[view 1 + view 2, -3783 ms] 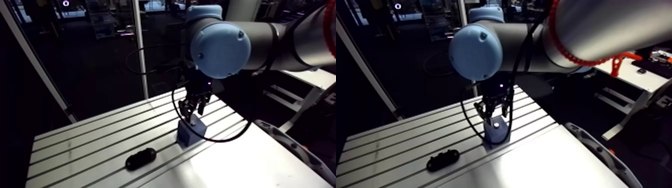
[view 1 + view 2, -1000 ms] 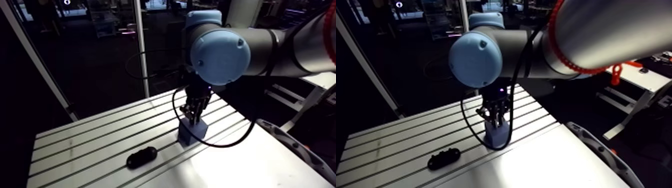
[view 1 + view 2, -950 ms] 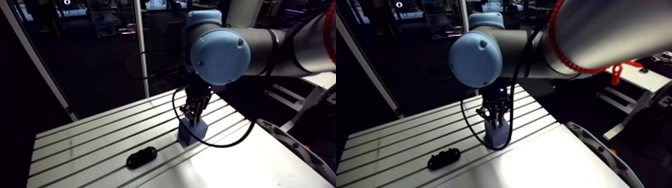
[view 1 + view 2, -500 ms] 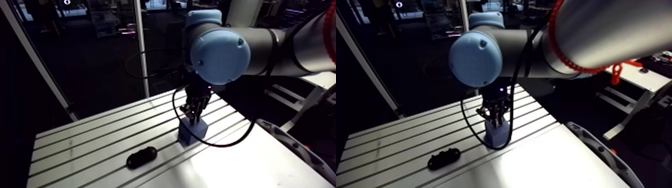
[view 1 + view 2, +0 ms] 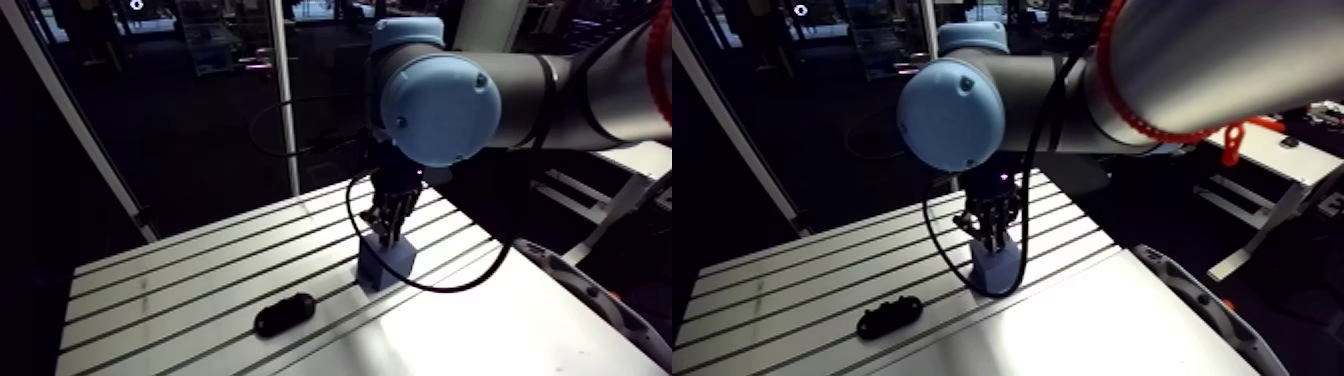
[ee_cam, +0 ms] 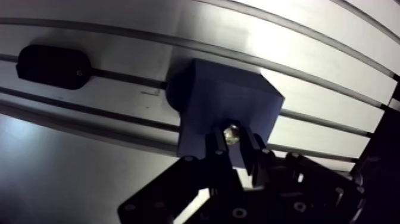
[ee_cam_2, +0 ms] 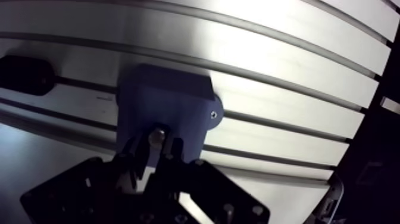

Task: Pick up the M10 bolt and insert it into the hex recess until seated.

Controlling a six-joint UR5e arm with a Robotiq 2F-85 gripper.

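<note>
A dark oval object [image 5: 284, 315] is seen lying on a slot of the desk [image 5: 180, 280], well apart from the work. No trouble is expected from it unless the arm is swung wide.

Further right, the blue block [image 5: 385, 262] is stood on the slotted surface, and it cannot be told whether it is fastened down. If it is not, it could be pushed or tipped by an off-centre press.

Directly above it the hand [image 6: 234, 148] is held, clenched on the M10 bolt [image 6: 232, 133], which is gripped between the fingertips [image 6: 215, 143] just over the block's top face. The hex recess is hidden beneath them, so alignment cannot be confirmed; the bolt seems to be at or just inside the opening.

A jam is judged the main risk. Were the hexagon turned a little out of register with the recess, or the shank tilted, the bolt would be caught on the rim and could be slid up through the grip. If it were released before being seated, it would be left canted.

The bolt is shown only as a small rounded metal end, bright and glossy. Its threads and flats cannot be made out.
</note>
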